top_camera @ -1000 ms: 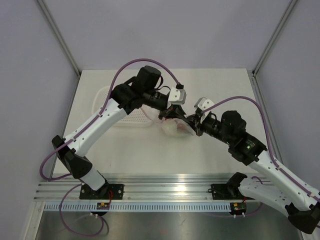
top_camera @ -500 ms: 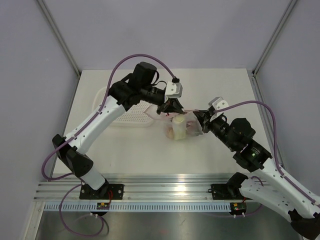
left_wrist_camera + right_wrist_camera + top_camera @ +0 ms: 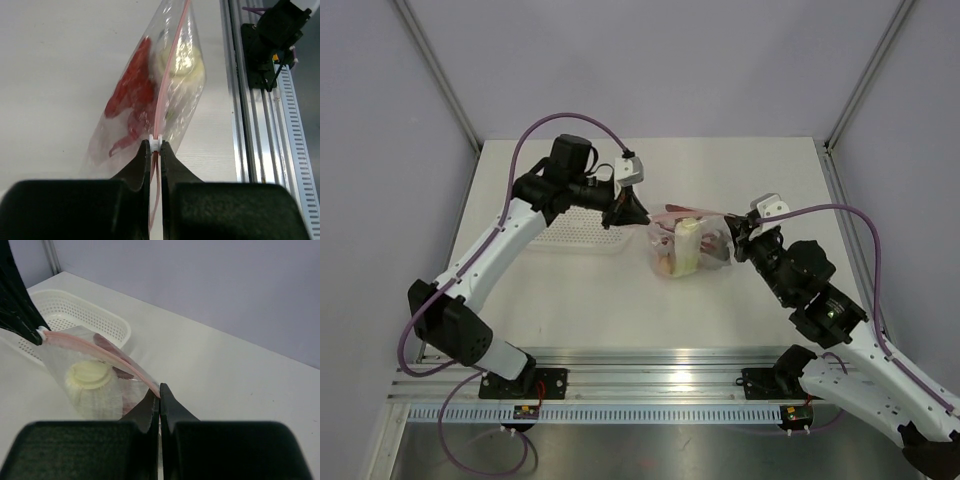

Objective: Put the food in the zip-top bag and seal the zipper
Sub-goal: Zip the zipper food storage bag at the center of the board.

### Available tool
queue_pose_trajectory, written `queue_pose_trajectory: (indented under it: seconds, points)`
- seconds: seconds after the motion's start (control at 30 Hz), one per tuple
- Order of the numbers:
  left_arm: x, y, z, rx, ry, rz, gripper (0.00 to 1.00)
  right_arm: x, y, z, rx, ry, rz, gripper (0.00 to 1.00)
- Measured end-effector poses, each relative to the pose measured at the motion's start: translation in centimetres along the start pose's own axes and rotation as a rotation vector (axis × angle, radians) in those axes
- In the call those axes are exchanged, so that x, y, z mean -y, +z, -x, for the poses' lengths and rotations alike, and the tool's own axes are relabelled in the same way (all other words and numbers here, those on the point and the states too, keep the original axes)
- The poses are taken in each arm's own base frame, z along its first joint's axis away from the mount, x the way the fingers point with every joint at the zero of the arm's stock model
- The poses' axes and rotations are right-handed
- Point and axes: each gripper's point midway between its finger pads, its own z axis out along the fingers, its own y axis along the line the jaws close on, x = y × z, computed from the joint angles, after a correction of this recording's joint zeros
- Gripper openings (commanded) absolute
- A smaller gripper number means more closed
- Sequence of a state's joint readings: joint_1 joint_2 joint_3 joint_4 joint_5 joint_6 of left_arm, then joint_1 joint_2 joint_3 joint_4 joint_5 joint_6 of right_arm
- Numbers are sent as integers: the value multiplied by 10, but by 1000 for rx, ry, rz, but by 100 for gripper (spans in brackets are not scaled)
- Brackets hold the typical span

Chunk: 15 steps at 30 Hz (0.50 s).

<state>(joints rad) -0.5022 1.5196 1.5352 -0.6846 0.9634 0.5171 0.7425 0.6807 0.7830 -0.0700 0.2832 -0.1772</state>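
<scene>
A white perforated basket (image 3: 578, 230) lies left of centre on the pale table (image 3: 590, 305), long side toward the viewer (part of it is covered from above). A slotted metal rail (image 3: 650, 375) runs along the bottom of the frame. Lilac walls (image 3: 650, 60) and slanted metal posts (image 3: 438, 75) stand behind.

No text, label or number can be read anywhere.
</scene>
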Motion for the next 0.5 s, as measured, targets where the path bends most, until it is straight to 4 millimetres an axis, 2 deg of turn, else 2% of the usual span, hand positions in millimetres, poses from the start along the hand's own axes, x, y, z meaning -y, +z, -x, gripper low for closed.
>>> queue_pose_trajectory:
  seconds: [0.2, 0.5]
  points:
    - [-9, -29, -23, 18, -101, 128, 0, 10, -3, 0, 0, -8, -51, 0]
    - [-18, -48, -40, 47, -183, 242, 0, 16, -3, 0, -4, -7, -86, 0]
